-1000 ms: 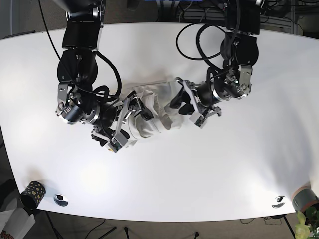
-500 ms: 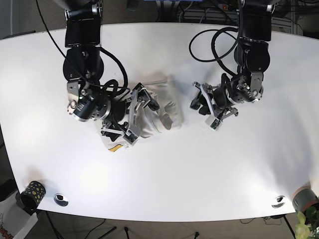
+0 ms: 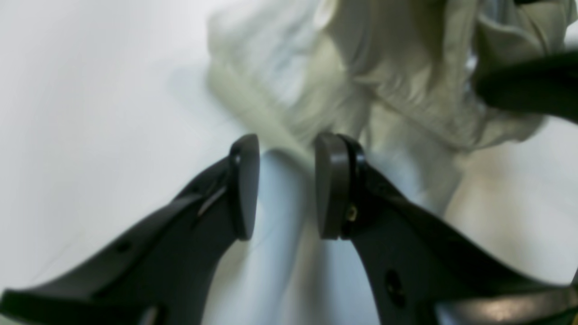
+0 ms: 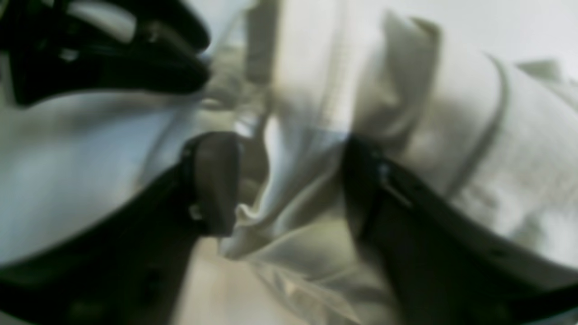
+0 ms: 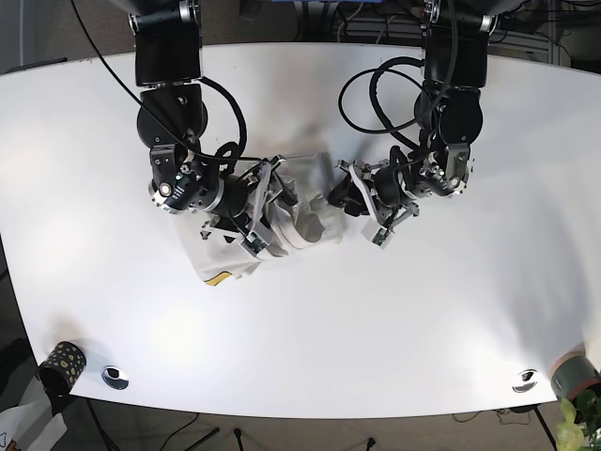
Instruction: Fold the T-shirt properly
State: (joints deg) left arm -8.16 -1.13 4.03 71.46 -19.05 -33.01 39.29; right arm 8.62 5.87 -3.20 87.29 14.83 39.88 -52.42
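Note:
The white T-shirt [image 5: 305,224] lies bunched in the middle of the table, with a yellow mark [image 5: 218,279] at its lower left corner. In the base view my right gripper [image 5: 266,205] sits on top of the heap. Its wrist view shows the right gripper [image 4: 289,151] partly open, with folds of T-shirt [image 4: 451,135] gathered between its fingers. My left gripper [image 5: 344,200] is at the shirt's right edge. It is open in the left wrist view [image 3: 287,149], low over the table, and the T-shirt [image 3: 397,81] lies just past its tips.
The white table [image 5: 423,310] spreads wide around the shirt. A dotted cup [image 5: 61,362] and a small round fitting [image 5: 115,377] sit at the front left. Another fitting [image 5: 524,381] and a grey pot [image 5: 575,376] are at the front right.
My left gripper pulled away to the right, then came back to the shirt's right edge. My right gripper came down over the shirt, which is now more bunched together.

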